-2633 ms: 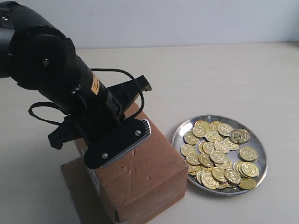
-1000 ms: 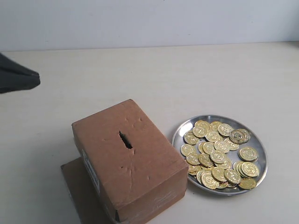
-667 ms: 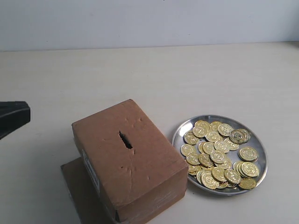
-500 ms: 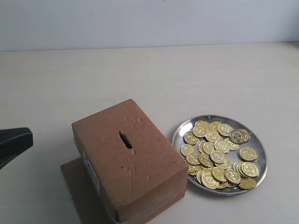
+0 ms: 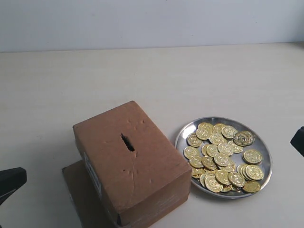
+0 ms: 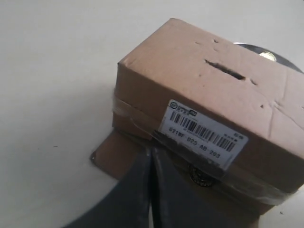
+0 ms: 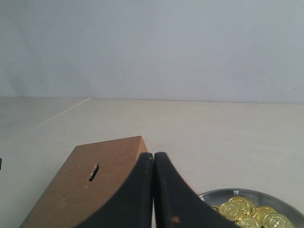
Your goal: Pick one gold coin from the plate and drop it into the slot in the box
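The brown cardboard box [image 5: 130,161] stands front left, its dark ragged slot [image 5: 127,142] on the top face. Right of it lies the silver plate [image 5: 263,147] heaped with several gold coins [image 5: 221,159]. The left wrist view shows the box [image 6: 209,95], its slot [image 6: 225,70] and white label [image 6: 204,133]; my left gripper [image 6: 151,154] is shut, empty, by the box's base. In the right wrist view my right gripper [image 7: 153,159] is shut and empty, with the box [image 7: 88,185], slot [image 7: 93,172] and plate [image 7: 223,195] beyond it. Only slivers of the two arms show at the exterior view's edges.
A flat brown cardboard sheet [image 5: 78,190] lies under the box and sticks out at its left. The tabletop [image 5: 166,80] is pale beige, with a light wall behind. A dark part of the left arm [image 5: 9,183] shows low on the left, the right arm [image 5: 299,140] at the right edge.
The left arm, over the box 2.6 s ago, has pulled off to the left and sunk toward the lower left corner. A dark bit of the right arm has entered at the right edge.
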Available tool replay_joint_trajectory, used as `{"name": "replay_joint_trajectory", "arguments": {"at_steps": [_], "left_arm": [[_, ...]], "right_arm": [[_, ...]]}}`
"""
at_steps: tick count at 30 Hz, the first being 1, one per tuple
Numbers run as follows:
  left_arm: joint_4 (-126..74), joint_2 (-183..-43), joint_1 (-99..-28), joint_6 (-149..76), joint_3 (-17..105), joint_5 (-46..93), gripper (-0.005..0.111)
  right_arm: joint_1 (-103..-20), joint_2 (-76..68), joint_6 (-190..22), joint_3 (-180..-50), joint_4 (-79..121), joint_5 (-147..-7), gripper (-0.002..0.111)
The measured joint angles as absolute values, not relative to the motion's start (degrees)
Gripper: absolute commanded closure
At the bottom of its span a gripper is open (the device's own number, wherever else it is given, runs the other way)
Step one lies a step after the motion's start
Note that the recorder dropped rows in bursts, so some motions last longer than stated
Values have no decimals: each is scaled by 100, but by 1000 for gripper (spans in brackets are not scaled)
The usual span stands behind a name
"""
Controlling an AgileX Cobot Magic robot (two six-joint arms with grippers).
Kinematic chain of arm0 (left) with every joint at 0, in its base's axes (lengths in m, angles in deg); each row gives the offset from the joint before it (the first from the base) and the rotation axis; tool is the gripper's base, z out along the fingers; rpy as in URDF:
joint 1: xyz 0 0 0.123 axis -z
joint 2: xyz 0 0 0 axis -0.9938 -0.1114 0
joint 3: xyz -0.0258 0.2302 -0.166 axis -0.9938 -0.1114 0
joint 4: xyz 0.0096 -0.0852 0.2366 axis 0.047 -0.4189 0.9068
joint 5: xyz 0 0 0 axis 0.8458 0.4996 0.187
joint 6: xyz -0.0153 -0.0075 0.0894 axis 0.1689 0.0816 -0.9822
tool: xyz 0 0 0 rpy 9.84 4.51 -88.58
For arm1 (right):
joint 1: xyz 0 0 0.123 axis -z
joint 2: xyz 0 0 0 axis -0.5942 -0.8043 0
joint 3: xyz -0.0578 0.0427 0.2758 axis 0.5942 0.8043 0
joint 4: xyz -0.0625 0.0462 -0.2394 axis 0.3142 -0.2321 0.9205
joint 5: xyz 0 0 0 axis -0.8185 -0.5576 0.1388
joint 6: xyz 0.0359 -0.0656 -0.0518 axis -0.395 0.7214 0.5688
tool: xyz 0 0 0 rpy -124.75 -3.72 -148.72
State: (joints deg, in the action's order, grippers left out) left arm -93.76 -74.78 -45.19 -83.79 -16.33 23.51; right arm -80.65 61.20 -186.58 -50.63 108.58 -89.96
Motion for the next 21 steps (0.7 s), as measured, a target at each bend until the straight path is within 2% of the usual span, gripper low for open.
{"name": "replay_joint_trajectory", "arguments": {"at_steps": [21], "left_arm": [[-9434, -7478, -4519, -8210, -1644, 2224, 107]], "right_arm": [[-8065, 6120, -18671, -5063, 10873, -9016, 108]]}}
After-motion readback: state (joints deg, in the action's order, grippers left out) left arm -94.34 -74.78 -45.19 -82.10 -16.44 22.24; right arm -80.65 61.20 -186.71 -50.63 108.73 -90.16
